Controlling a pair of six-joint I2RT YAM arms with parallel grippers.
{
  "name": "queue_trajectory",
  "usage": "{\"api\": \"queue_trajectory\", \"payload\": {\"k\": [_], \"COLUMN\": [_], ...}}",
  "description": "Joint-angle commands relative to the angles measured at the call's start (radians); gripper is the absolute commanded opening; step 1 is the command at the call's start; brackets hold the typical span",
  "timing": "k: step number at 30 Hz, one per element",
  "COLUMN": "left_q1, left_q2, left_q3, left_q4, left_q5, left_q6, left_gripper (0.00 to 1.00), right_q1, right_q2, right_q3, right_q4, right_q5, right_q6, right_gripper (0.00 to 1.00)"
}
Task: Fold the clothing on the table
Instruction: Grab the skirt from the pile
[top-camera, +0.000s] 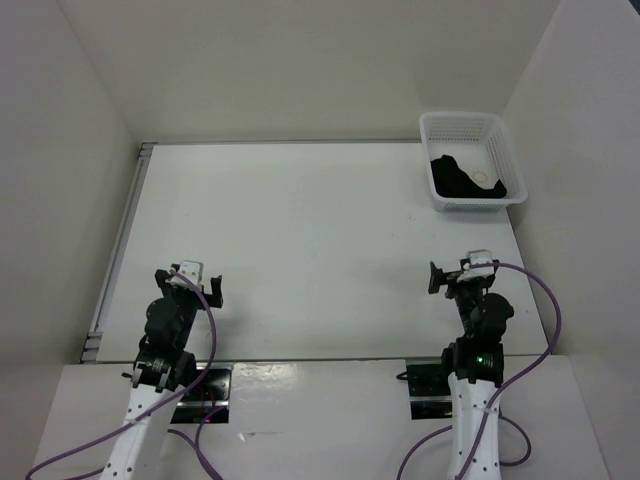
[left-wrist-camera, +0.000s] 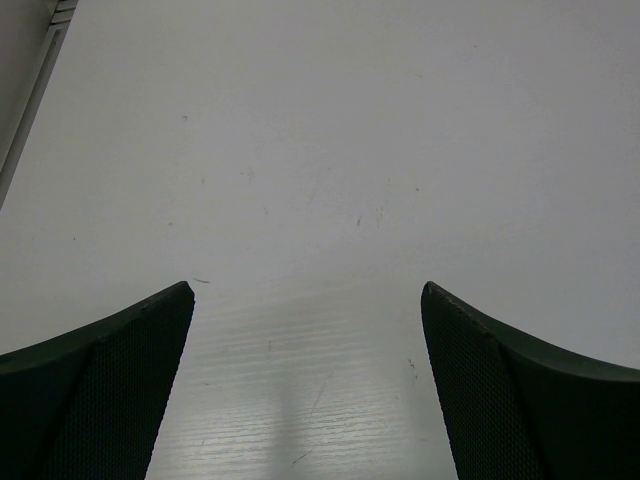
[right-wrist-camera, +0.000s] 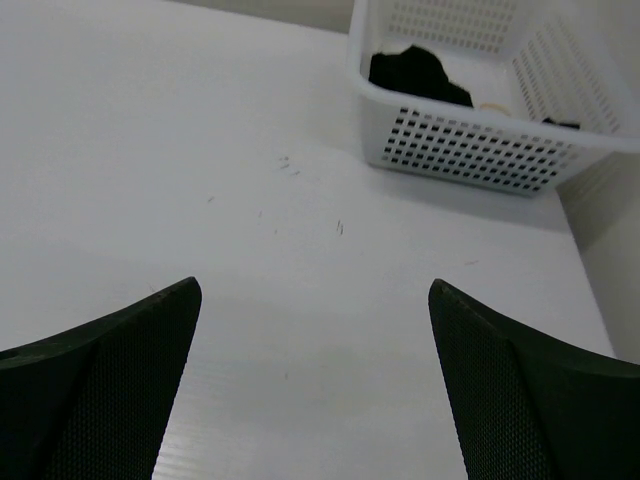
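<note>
The black clothing (top-camera: 462, 180) lies bunched inside the white mesh basket (top-camera: 446, 204) at the far right of the white table (top-camera: 300, 240). In the right wrist view the clothing (right-wrist-camera: 415, 72) shows over the basket's near wall (right-wrist-camera: 470, 150). My left gripper (top-camera: 193, 287) hovers near the front left of the table, open and holding nothing; its wrist view shows only bare tabletop between the fingers (left-wrist-camera: 308, 292). My right gripper (top-camera: 451, 277) sits near the front right, open and holding nothing (right-wrist-camera: 315, 287), well short of the basket.
White walls enclose the table on three sides. A metal rail (top-camera: 122, 235) runs along the left edge. A small pale ring-like item (top-camera: 484, 178) lies in the basket beside the clothing. Purple cables trail from both arm bases.
</note>
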Motion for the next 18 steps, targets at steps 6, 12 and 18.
{"api": "queue_trajectory", "payload": {"k": [6, 12, 18], "left_q1": [0.006, 0.006, 0.006], "left_q2": [-0.121, -0.121, 0.076], "left_q3": [-0.031, 0.040, 0.357], "left_q4": [0.020, 0.052, 0.132], "left_q5": [-0.006, 0.063, -0.017], "left_q6": [-0.019, 0.058, 0.119], "left_gripper": [1.00, 1.00, 1.00], "right_q1": [-0.005, -0.014, -0.033], "right_q2": [0.079, 0.665, 0.726], "right_q3": [0.456, 1.014, 1.044], "right_q4": [-0.172, -0.539, -0.517], "right_q5": [0.042, 0.226, 0.336], "right_q6": [-0.051, -0.201, -0.257], "right_gripper": [0.98, 0.98, 0.98]}}
